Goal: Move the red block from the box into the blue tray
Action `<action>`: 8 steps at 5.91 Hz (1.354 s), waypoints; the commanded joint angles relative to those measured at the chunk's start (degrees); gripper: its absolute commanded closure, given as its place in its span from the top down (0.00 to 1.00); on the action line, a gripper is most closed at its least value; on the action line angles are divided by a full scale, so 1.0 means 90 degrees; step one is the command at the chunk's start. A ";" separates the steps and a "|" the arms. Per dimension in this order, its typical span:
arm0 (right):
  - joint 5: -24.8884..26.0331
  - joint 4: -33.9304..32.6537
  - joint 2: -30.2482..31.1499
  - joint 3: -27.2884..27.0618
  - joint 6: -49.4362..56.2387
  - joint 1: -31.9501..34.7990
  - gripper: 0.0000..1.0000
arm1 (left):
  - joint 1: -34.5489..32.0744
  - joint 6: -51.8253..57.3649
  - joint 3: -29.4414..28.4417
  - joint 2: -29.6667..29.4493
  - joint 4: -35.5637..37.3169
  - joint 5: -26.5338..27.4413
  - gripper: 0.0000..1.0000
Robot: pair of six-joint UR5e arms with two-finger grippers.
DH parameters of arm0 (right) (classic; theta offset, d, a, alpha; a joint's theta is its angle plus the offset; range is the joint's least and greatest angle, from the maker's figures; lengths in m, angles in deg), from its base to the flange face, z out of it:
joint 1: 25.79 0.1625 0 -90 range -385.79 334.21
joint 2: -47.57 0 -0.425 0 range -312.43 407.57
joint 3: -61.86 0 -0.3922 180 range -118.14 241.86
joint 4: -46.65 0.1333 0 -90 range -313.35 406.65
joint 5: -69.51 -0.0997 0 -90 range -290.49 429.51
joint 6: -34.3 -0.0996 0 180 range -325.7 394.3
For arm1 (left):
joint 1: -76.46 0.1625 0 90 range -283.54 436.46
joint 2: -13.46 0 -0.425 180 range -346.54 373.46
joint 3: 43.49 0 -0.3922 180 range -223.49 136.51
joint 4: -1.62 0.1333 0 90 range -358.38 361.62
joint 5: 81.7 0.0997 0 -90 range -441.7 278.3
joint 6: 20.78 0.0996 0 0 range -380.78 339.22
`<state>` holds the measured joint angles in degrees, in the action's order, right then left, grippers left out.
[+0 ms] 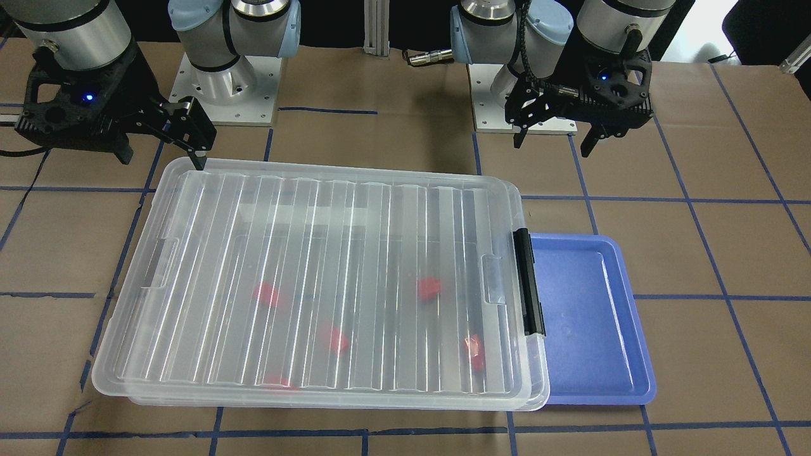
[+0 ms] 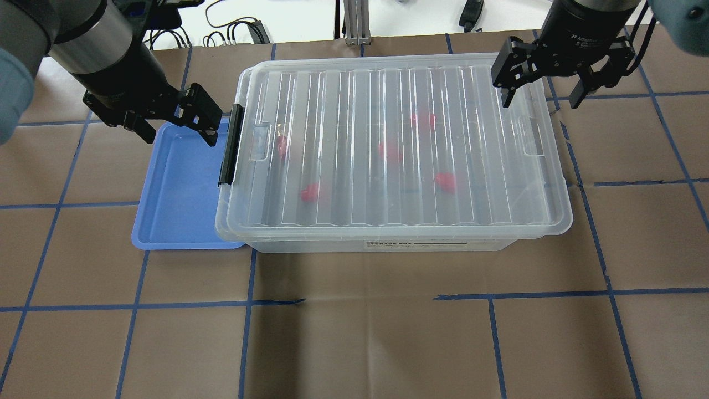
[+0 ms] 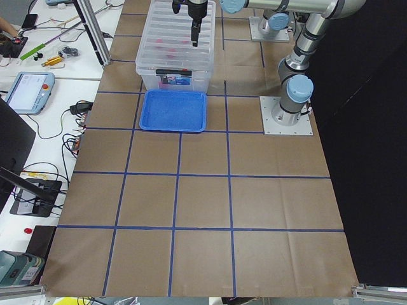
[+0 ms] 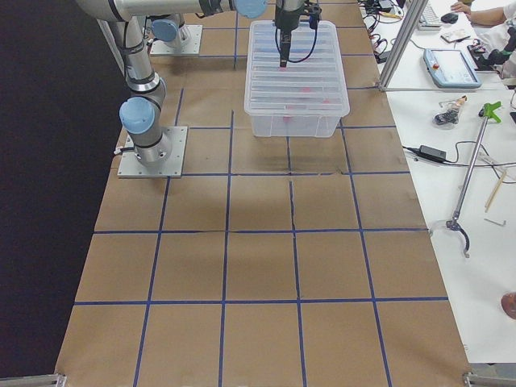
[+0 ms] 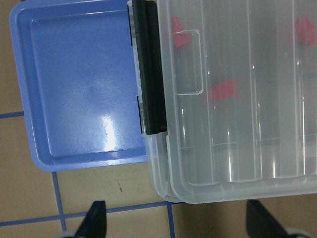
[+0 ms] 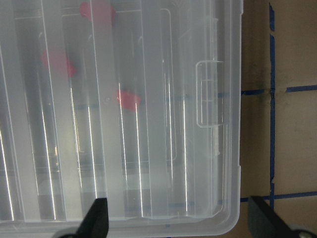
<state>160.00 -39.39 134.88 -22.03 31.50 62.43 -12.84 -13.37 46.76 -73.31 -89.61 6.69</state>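
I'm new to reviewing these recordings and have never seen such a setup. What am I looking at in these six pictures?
Two robot arms stand at a paper-covered table. Two pictures look down from behind and in front of the robot, two from the table's ends, two from cameras on the wrists. On the table sits a clear storage box, ribbed lid on, with a black latch at one end; several red pieces show blurred through the lid. An empty blue tray lies beside the latch end. The left tool hovers open near the tray, the right tool open near the box's opposite end. Neither holds anything.
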 commanded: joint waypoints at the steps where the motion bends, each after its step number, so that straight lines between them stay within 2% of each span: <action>1: 0.0159 -0.0532 -0.0140 -0.0528 0.0395 -0.0463 1.00 | 0.0000 -0.0003 0.0002 -0.0007 0.0000 -0.0006 0.98; 2: 0.0112 -0.1224 -0.0151 -0.1036 0.1153 -0.0815 1.00 | 0.0000 0.0007 0.0012 0.0003 0.0000 -0.0006 0.98; 4: 0.0150 -0.2737 -0.0374 -0.2101 0.1365 -0.0916 1.00 | 0.0000 0.0007 0.0012 0.0003 0.0000 -0.0006 0.98; 5: 0.0189 -0.3025 -0.0414 -0.2240 0.1491 -0.0955 1.00 | 0.0000 0.0007 0.0012 0.0003 0.0000 -0.0006 0.98; 8: 0.0170 -0.3027 -0.0502 -0.2290 0.2223 -0.1511 1.00 | 0.0000 0.0007 0.0012 -0.0007 0.0000 -0.0006 0.98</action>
<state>161.61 -66.57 130.52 -42.33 49.72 50.08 -12.84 -13.31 46.86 -73.31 -89.61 6.63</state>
